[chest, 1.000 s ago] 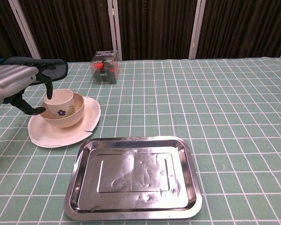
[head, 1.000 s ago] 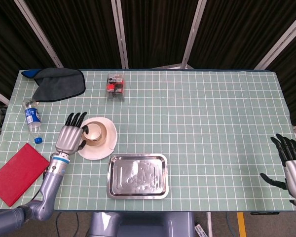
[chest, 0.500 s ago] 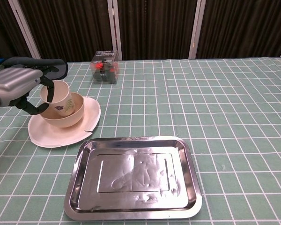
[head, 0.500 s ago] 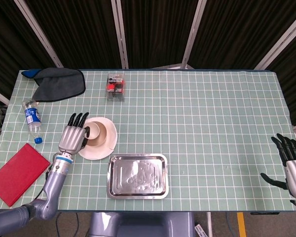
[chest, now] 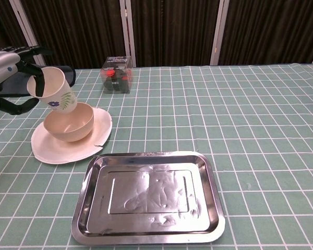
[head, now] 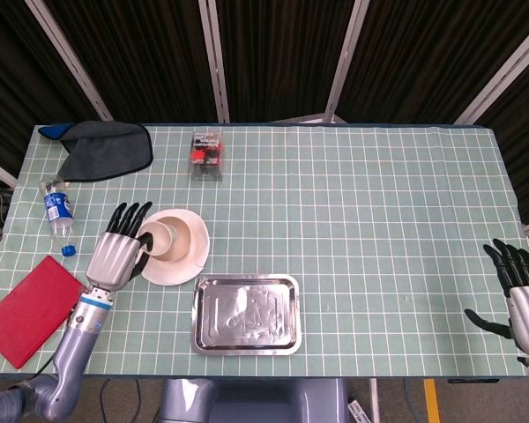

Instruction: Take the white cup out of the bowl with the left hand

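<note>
We see only part of the left hand (chest: 8, 78), cut off at the edge, in the chest view. It holds the white cup (chest: 51, 89) tilted above the bowl (chest: 70, 124). The right hand (head: 522, 295) is spread, holding nothing, near the table (head: 379, 220) edge.

In the chest view the left hand (chest: 8, 78) runs off the left edge, so only part of it shows around the white cup (chest: 52, 89). The head view cuts the right hand (head: 522, 300) at the right edge. The contents of the clear box (head: 208, 155) are too small to identify.
</note>
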`<control>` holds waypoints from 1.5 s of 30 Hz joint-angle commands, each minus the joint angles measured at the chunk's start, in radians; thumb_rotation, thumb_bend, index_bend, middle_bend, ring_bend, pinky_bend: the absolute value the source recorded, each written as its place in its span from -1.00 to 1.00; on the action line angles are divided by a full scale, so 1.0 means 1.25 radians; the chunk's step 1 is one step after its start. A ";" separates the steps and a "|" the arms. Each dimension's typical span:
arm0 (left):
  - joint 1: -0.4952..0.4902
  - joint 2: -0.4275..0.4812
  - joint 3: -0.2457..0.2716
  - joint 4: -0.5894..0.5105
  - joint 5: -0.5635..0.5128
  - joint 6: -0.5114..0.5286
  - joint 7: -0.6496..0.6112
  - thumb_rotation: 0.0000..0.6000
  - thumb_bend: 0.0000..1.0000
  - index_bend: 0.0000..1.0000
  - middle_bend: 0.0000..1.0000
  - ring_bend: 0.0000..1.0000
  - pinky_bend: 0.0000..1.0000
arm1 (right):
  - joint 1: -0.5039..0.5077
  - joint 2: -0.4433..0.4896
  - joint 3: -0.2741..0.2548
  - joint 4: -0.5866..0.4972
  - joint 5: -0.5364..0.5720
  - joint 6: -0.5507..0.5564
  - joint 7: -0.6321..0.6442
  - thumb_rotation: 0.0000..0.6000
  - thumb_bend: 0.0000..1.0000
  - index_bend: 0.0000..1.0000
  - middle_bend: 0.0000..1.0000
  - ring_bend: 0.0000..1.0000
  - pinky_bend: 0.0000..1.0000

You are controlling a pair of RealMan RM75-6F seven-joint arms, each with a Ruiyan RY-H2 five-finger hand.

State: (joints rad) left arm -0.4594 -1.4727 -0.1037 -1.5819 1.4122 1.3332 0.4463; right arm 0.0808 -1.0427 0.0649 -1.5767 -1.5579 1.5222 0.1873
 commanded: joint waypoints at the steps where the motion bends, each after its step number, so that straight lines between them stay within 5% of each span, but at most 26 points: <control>1: 0.041 0.049 0.065 -0.057 0.073 0.036 -0.014 1.00 0.13 0.18 -1.00 -1.00 -1.00 | -0.001 -0.001 -0.001 -0.001 -0.002 0.001 -0.004 1.00 -0.92 -0.95 -1.00 -1.00 -1.00; 3: 0.066 0.072 0.113 -0.076 0.113 0.048 -0.025 1.00 0.13 0.18 -1.00 -1.00 -1.00 | -0.001 -0.002 -0.002 -0.003 -0.003 0.002 -0.008 1.00 -0.93 -0.95 -1.00 -1.00 -1.00; 8: 0.080 0.080 0.151 -0.069 0.135 0.023 -0.037 1.00 0.12 0.17 -1.00 -1.00 -1.00 | 0.000 -0.005 -0.003 -0.004 -0.003 -0.003 -0.019 1.00 -0.93 -0.94 -1.00 -1.00 -1.00; 28: 0.062 0.046 0.145 -0.055 0.062 -0.109 0.012 1.00 0.12 0.02 -1.00 -1.00 -1.00 | 0.000 -0.004 0.000 -0.002 0.001 -0.001 -0.011 1.00 -0.93 -0.94 -1.00 -1.00 -1.00; 39: 0.093 0.079 0.157 -0.095 0.094 -0.060 -0.009 1.00 -0.51 -0.69 -1.00 -1.00 -1.00 | 0.000 -0.006 -0.002 -0.001 -0.002 -0.002 -0.018 1.00 -0.93 -0.95 -1.00 -1.00 -1.00; 45: 0.144 0.122 0.165 -0.122 0.148 0.050 -0.062 1.00 -0.56 -0.82 -1.00 -1.00 -1.00 | 0.001 -0.007 -0.003 0.000 -0.002 -0.004 -0.022 1.00 -0.93 -0.94 -1.00 -1.00 -1.00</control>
State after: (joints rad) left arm -0.3108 -1.3474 0.0979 -1.7163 1.5687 1.3449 0.3995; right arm 0.0824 -1.0516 0.0615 -1.5763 -1.5609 1.5169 0.1604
